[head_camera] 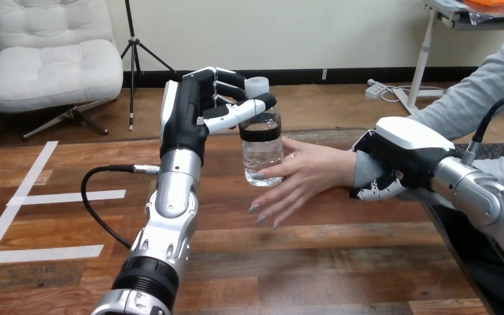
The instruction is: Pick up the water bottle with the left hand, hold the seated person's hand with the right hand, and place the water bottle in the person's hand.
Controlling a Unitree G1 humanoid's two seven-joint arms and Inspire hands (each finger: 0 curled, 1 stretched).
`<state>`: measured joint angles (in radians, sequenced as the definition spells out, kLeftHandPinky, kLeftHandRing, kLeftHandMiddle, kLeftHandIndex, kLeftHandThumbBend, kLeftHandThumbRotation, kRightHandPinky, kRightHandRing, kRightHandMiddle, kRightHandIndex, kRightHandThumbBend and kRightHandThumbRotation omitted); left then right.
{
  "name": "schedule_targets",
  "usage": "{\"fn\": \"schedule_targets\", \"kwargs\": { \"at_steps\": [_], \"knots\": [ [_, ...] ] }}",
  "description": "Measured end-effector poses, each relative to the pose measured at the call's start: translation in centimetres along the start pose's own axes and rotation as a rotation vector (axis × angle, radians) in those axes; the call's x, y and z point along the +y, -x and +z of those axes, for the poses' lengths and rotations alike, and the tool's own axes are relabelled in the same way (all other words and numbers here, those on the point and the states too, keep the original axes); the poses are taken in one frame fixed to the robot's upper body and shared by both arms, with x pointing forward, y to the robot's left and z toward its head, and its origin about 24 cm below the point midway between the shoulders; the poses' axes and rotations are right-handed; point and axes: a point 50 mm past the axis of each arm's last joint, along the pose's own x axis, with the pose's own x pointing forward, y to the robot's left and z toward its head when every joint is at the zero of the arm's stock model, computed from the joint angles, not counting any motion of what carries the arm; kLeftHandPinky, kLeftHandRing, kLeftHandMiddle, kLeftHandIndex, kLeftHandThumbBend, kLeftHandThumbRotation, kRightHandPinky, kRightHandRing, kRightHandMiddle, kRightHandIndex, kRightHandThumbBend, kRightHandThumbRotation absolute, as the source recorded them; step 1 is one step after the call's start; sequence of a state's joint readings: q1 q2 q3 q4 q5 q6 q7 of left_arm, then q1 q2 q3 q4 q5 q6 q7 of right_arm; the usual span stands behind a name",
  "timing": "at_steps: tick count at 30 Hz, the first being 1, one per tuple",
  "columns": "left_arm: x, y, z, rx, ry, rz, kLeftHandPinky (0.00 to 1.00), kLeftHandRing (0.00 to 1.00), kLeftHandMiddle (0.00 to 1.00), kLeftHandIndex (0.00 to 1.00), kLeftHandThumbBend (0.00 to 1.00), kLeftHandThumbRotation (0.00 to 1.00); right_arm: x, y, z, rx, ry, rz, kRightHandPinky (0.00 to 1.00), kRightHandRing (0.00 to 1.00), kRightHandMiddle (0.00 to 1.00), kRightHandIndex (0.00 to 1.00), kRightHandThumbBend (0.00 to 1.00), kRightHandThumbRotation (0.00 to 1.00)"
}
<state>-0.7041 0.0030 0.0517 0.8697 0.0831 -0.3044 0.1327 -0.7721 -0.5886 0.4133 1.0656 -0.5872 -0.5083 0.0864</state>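
Head view: I see my left hand [200, 108] raised over the middle of the wooden table [315, 262]. Its fingers are curled round the upper part of the water bottle [262, 157] and its thumb lies across the front, just above the dark label band [260, 131]. The bottle is clear and stands upright, with its white cap [257, 84] showing behind my fingertips. I cannot tell whether its base rests on the tabletop or hangs just above it.

The person's hand [305, 172] reaches in from the right with the palm turned toward the bottle. Its thumb touches the bottle's lower part, and its fingers are spread and point down toward the table, not closed round the bottle.

My right hand [403, 152] sits over the person's wrist [361, 164], where the grey sleeve [472, 98] ends. Its white back faces up, and its fingers [375, 190] wrap down and under the wrist, clamped on it.
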Motion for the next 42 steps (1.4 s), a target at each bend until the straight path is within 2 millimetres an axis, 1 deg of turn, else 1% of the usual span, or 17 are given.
{"fn": "schedule_targets", "kwargs": {
  "at_steps": [24, 35, 42],
  "knots": [
    [-0.5, 0.6, 0.1, -0.020, 0.051, -0.045, 0.28, 0.33, 0.39, 0.41, 0.67, 0.00, 0.0, 0.0, 0.1, -0.001, -0.001, 0.001, 0.29, 0.34, 0.40, 0.41, 0.51, 0.00],
    [-0.4, 0.8, 0.4, -0.032, 0.068, -0.054, 0.30, 0.35, 0.40, 0.41, 0.66, 0.00, 0.1, -0.1, 0.1, -0.002, -0.002, -0.002, 0.26, 0.31, 0.37, 0.40, 0.51, 0.00],
    [-0.3, 1.0, 0.4, -0.029, 0.070, -0.056, 0.29, 0.35, 0.41, 0.41, 0.65, 0.00, 0.1, -0.1, 0.1, -0.002, -0.003, -0.002, 0.25, 0.30, 0.37, 0.39, 0.51, 0.00]
  ]
}}
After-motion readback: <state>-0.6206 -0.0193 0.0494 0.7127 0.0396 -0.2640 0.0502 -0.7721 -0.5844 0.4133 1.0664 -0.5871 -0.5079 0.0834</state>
